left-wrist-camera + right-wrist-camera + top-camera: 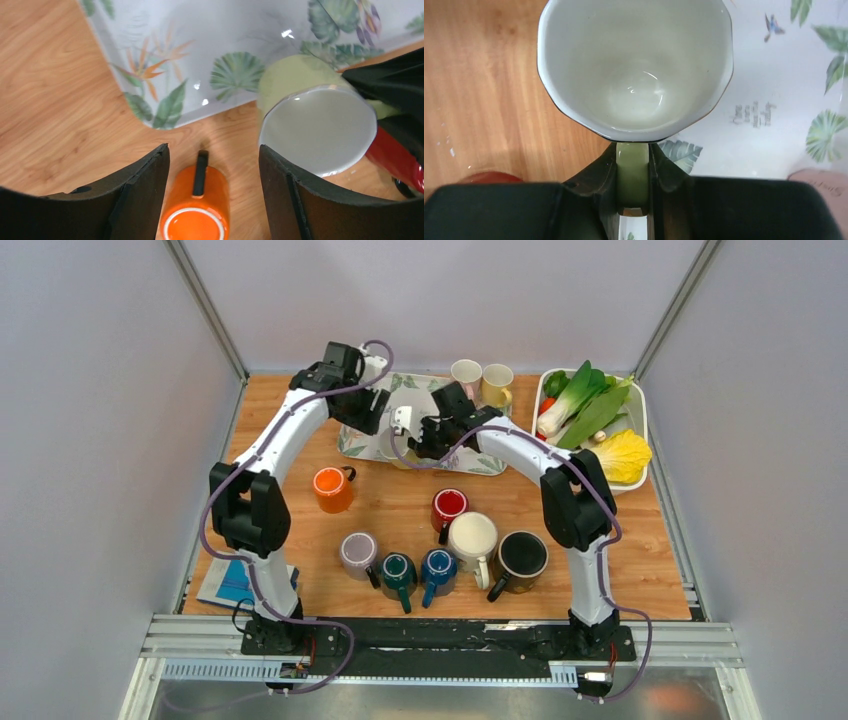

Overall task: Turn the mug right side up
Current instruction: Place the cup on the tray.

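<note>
The left gripper (212,150) hangs spread, holding nothing, just beside the pale green mug (317,130), which is tipped sideways over the leafy tray's (225,30) near edge. The right gripper (632,150) pinches its handle (632,175). A steady wrist roll should bring the rim upward before the base goes down flat.

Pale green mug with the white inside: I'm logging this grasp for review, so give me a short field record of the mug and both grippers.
mug: pale green ceramic mug, white inside, opening facing the right wrist camera
held by: right gripper, shut on its handle
left gripper: open, holding nothing, beside the mug
beneath: edge of the leaf-printed tray and the wooden table
lifted or resting: cannot tell
</note>
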Available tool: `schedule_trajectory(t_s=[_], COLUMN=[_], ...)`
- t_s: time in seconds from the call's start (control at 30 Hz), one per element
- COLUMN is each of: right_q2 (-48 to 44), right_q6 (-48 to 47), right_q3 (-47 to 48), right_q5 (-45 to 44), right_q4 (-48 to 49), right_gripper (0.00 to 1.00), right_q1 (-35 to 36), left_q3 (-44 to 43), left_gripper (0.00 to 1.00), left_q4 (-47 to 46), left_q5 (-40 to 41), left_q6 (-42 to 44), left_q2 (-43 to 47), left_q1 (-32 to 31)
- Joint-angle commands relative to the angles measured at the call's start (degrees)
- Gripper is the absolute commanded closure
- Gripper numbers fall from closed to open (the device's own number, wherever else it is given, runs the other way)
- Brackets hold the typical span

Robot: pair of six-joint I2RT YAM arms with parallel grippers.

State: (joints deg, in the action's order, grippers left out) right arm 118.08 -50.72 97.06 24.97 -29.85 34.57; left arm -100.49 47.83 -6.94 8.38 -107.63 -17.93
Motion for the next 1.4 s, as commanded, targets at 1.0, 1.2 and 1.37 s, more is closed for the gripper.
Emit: schedule_trajectory(t_s=[1.0, 1.2, 1.37], right_q2=[21.6, 22.9, 23.1], right_q6=[50.3, 53.9, 57.8], right_q3=[23.5, 25.4, 25.8], right_q5=[-31.9, -36.8, -39.6], right_q4=[24.6, 24.6, 24.4], right_gripper=[0.97, 0.95, 0.92], right_q1=[-6.9, -6.8, -6.8], left_q3=[8.8, 9.1, 9.0], left_gripper=[0.27, 0.28, 0.28], left_q4=[-8.1, -7.8, -8.0], left_q5=[3.7, 3.2, 2.7], left_q6=[-7.2, -7.2, -7.2], left_q2=[15.6, 15.7, 15.5], left_q1=[5.2, 5.2, 5.2])
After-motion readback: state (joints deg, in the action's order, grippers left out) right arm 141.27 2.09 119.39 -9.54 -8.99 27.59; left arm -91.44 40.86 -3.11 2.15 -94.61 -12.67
